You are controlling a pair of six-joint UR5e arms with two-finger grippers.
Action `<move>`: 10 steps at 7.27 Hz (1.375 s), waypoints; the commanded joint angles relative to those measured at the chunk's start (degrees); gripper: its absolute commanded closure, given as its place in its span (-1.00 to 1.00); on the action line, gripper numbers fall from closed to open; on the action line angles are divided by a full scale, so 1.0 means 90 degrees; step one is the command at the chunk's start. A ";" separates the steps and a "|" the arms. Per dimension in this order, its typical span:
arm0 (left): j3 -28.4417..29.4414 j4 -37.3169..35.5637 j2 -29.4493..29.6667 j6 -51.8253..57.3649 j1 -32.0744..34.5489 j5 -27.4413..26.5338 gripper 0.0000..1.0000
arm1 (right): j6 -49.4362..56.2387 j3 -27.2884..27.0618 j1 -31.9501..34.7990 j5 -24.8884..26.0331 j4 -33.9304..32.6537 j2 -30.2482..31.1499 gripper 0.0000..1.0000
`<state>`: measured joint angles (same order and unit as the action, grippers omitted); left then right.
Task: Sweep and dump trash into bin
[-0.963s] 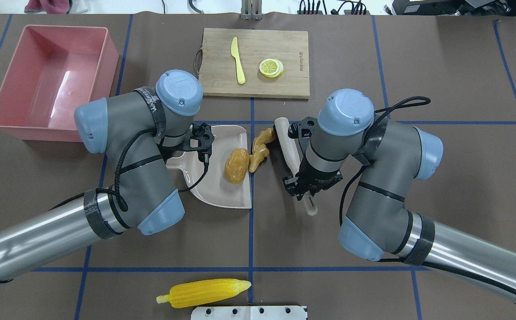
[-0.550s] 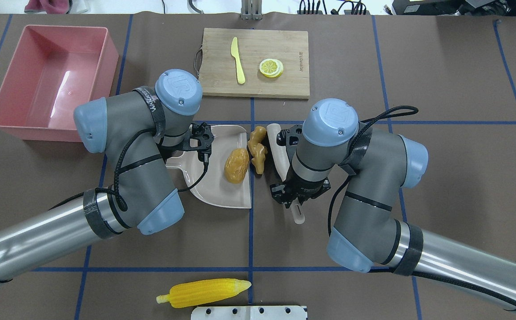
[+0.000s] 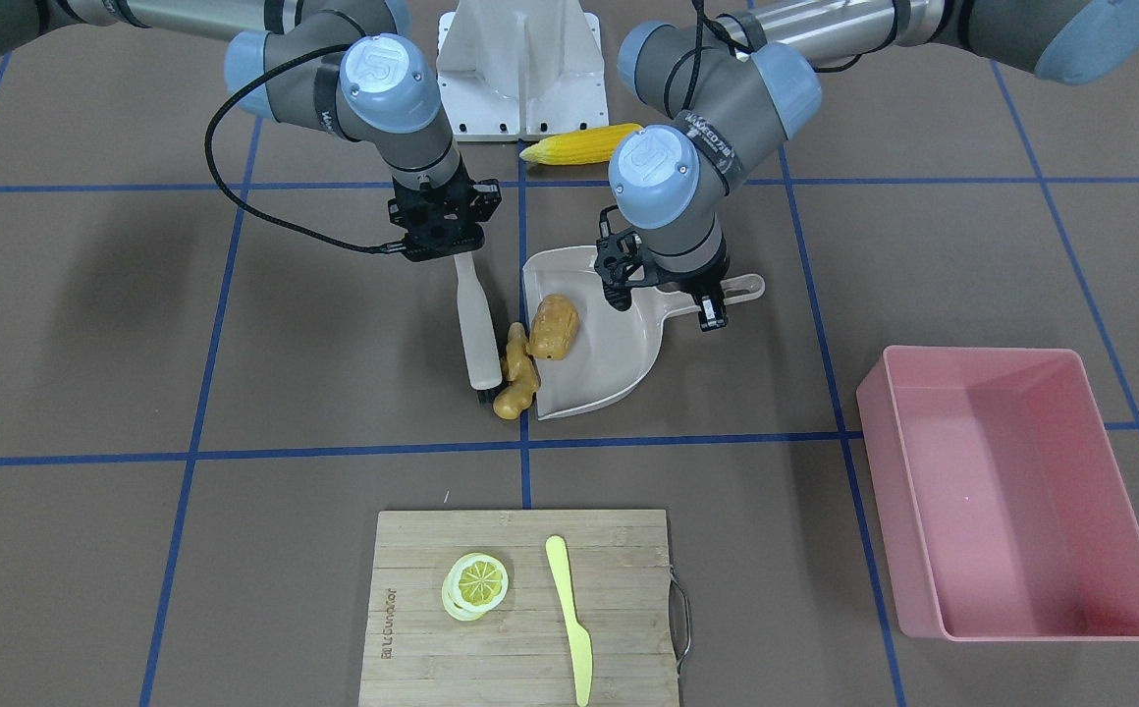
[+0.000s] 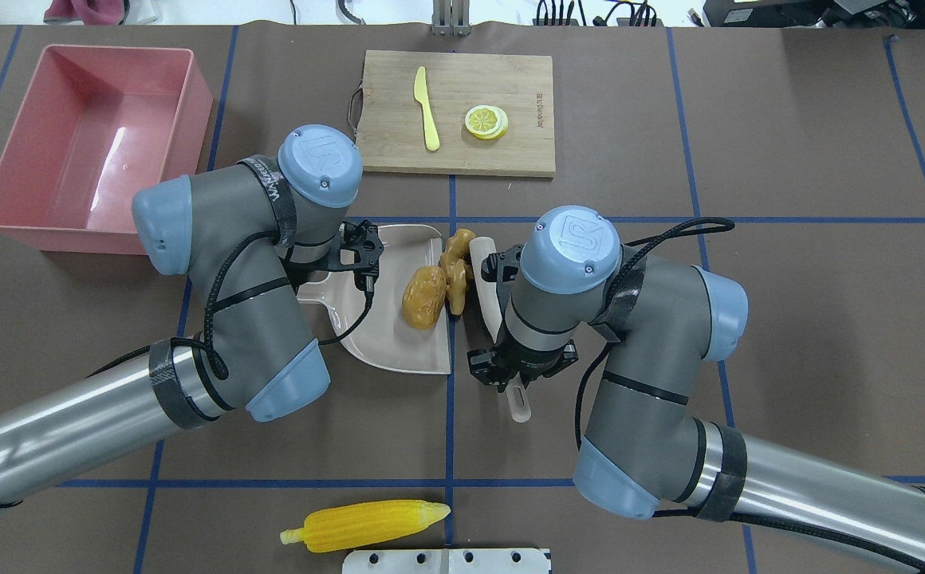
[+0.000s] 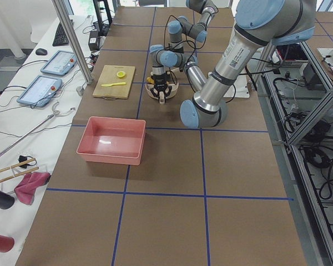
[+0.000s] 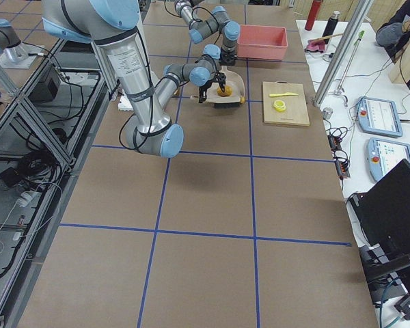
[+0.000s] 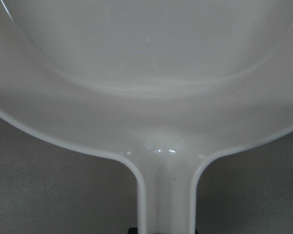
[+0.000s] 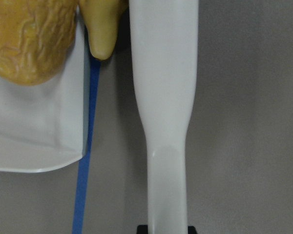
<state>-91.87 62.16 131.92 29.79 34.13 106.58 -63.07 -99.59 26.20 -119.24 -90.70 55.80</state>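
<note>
Mid-sweep here. I've got the right gripper [image 4: 510, 376] clamped on the handle of the white brush [image 4: 485, 283], and the left gripper [image 3: 673, 293] is closed round the handle of the beige dustpan [image 4: 399, 351], pinning it flat on the table. The potato [image 4: 424, 296] is inside the pan. The ginger root [image 4: 456, 267] sits right at the lip, touching the potato on one side and the brush on the other. From the front camera most of it looks to be on the table, not in the pan. The corn cob [image 4: 367, 524] lies near the robot's base, well apart from all this. The pink bin [image 4: 96, 231] is off to the robot's left with none of the trash in it. So I'd call it one of three collected. Next I need a low sideways push with the brush to get the ginger over the lip without it rolling round the brush end. Then the corn, then the dump
</note>
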 commanded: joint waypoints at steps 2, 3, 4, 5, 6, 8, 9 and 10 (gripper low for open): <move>-0.0017 0.0007 -0.0039 0.0000 0.0007 0.0004 1.00 | -0.0401 -0.0096 -0.0059 0.0045 -0.0214 -0.0241 1.00; -0.0017 0.0007 -0.0029 0.0000 -0.0003 0.0004 1.00 | -0.0375 -0.0280 -0.0059 0.0036 -0.0419 -0.0233 1.00; -0.0017 0.0007 -0.0029 0.0000 0.0007 0.0004 1.00 | -0.0278 -0.0611 0.0028 -0.0032 -0.0498 0.0008 1.00; -0.0017 -0.0002 -0.0039 0.0000 -0.0003 0.0004 1.00 | -0.0045 -0.0701 0.0406 -0.0071 -0.0615 0.0098 1.00; -0.0017 -0.0003 -0.0029 0.0000 -0.0003 0.0004 1.00 | 0.0557 -0.0615 0.0670 -0.0014 -0.0751 0.0128 1.00; 0.0003 -0.0003 -0.0029 0.0000 -0.0003 -0.0006 1.00 | 0.1622 -0.0002 0.1276 0.0035 -0.0792 0.0128 1.00; 0.0003 -0.0003 -0.0029 0.0000 -0.0003 0.0004 1.00 | 0.2014 0.0465 0.1472 -0.0003 -0.0753 0.0099 1.00; 0.0013 -0.0003 -0.0029 0.0000 -0.0003 -0.0006 1.00 | 0.2027 0.0586 0.1454 -0.0081 -0.0801 0.0021 1.00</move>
<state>-91.84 62.14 131.66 29.80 34.10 106.57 -46.87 -97.00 38.38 -119.37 -97.66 56.61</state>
